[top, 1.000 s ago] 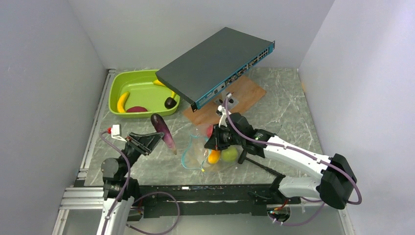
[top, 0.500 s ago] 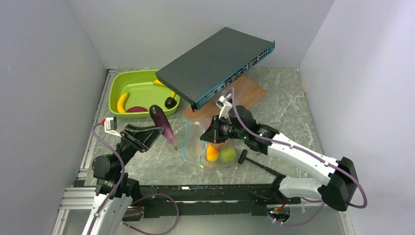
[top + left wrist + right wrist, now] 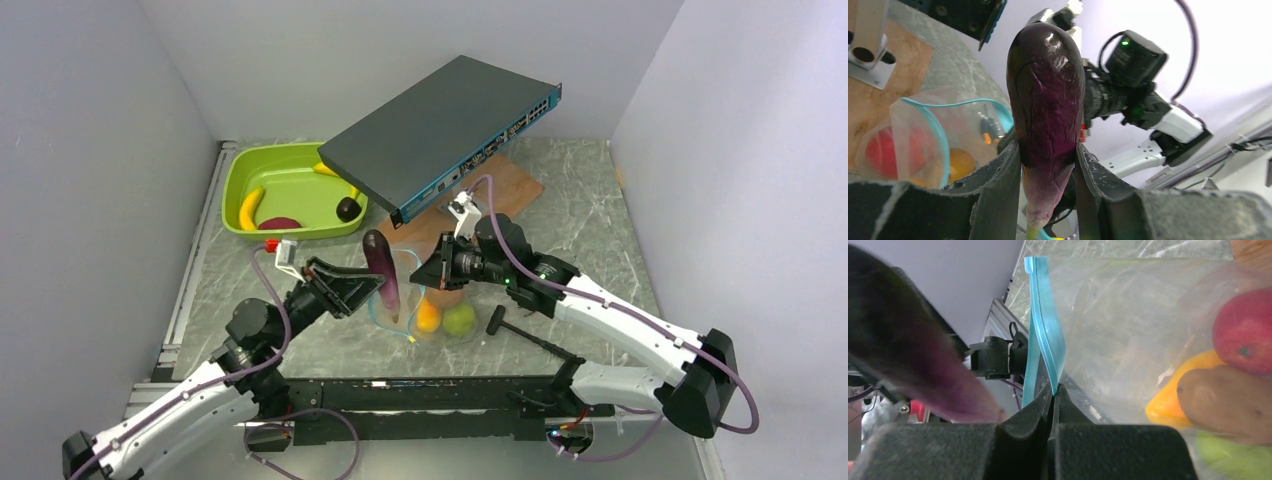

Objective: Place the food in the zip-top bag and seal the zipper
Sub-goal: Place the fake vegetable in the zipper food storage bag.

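My left gripper (image 3: 372,288) is shut on the purple eggplant (image 3: 384,270), which it holds upright just left of the clear zip-top bag's (image 3: 440,300) open mouth; the eggplant fills the left wrist view (image 3: 1047,110). My right gripper (image 3: 432,272) is shut on the teal zipper strip (image 3: 1045,347) and holds the bag's mouth up and open. Inside the bag lie an orange (image 3: 428,315), a green apple (image 3: 460,319), a red apple (image 3: 1245,330) and a brown piece (image 3: 1228,400). Yellow bananas (image 3: 250,207) and dark-red pieces (image 3: 280,224) lie in the lime-green tray (image 3: 300,232).
A dark network switch (image 3: 445,130) leans tilted over a wooden board (image 3: 500,195) behind the bag. A black tool (image 3: 520,330) lies on the marble table right of the bag. Grey walls close in left, right and back.
My left arm has carried the eggplant a little way rightward, closer to the bag's mouth. My right gripper has lifted the bag's mouth edge slightly up and back.
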`<action>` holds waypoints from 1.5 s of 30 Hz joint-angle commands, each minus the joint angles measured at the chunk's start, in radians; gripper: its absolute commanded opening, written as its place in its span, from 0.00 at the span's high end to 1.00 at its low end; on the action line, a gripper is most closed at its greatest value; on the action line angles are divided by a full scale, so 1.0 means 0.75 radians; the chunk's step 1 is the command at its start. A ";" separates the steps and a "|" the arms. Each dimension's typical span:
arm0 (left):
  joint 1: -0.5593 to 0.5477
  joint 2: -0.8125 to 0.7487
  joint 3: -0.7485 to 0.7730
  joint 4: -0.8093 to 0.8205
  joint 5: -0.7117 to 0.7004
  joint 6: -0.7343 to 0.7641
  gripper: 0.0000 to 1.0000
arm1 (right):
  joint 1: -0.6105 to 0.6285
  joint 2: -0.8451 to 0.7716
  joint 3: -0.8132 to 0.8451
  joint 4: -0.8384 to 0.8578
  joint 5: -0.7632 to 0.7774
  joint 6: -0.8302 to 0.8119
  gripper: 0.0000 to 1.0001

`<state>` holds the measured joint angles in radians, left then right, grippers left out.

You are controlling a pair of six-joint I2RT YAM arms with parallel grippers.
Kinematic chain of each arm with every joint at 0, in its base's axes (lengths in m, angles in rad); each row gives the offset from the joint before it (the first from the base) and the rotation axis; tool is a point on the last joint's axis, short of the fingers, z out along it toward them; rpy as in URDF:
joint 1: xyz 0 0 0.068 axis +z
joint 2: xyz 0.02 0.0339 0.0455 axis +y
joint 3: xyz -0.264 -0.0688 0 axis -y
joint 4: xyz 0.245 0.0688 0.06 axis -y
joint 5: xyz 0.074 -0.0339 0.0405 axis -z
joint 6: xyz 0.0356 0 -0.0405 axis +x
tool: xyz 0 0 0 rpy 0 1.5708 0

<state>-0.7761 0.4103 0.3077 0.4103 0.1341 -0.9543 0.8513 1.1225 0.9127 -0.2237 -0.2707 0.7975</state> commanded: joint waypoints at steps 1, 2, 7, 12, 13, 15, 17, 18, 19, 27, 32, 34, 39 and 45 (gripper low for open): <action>-0.130 0.135 0.017 0.088 -0.274 0.174 1.00 | -0.003 -0.074 0.047 0.024 0.012 0.018 1.00; -0.155 0.162 0.025 0.095 -0.310 0.189 1.00 | -0.004 -0.078 0.049 0.019 0.016 0.012 1.00; -0.308 0.225 -0.030 0.249 -0.536 0.244 1.00 | -0.006 -0.092 0.045 0.009 0.017 0.003 1.00; -0.350 0.291 -0.016 0.207 -0.535 0.190 1.00 | -0.008 -0.114 0.029 0.006 0.038 -0.009 1.00; -0.351 0.300 -0.007 0.178 -0.523 0.170 1.00 | -0.007 -0.116 0.027 0.006 0.042 -0.013 1.00; -0.356 0.304 -0.010 0.135 -0.509 0.127 1.00 | -0.010 -0.121 0.024 0.008 0.047 -0.015 1.00; -0.362 0.290 -0.040 0.146 -0.510 0.075 1.00 | -0.011 -0.127 0.020 0.016 0.047 -0.016 1.00; -0.363 0.277 -0.057 0.159 -0.506 0.045 1.00 | -0.012 -0.128 0.020 0.019 0.046 -0.015 1.00; -0.363 0.268 -0.069 0.166 -0.504 0.018 1.00 | -0.012 -0.127 0.021 0.022 0.044 -0.018 1.00; -0.363 0.232 -0.005 -0.081 -0.476 -0.119 0.87 | -0.013 -0.107 0.009 0.040 0.021 -0.020 1.00; -0.362 0.252 0.032 -0.125 -0.432 -0.147 0.77 | -0.014 -0.111 0.000 0.044 0.024 -0.020 1.00; -0.362 0.263 0.039 -0.136 -0.423 -0.155 0.73 | -0.015 -0.111 0.001 0.043 0.026 -0.022 1.00; -0.363 0.257 0.055 -0.159 -0.402 -0.139 0.42 | -0.015 -0.112 -0.007 0.044 0.026 -0.021 1.00; -0.362 0.213 0.141 -0.309 -0.403 -0.072 0.18 | -0.017 -0.114 -0.014 0.043 0.028 -0.026 1.00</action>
<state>-1.0443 0.5991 0.3237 0.2459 -0.1791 -1.0519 0.8448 1.0561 0.9058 -0.2382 -0.2447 0.7891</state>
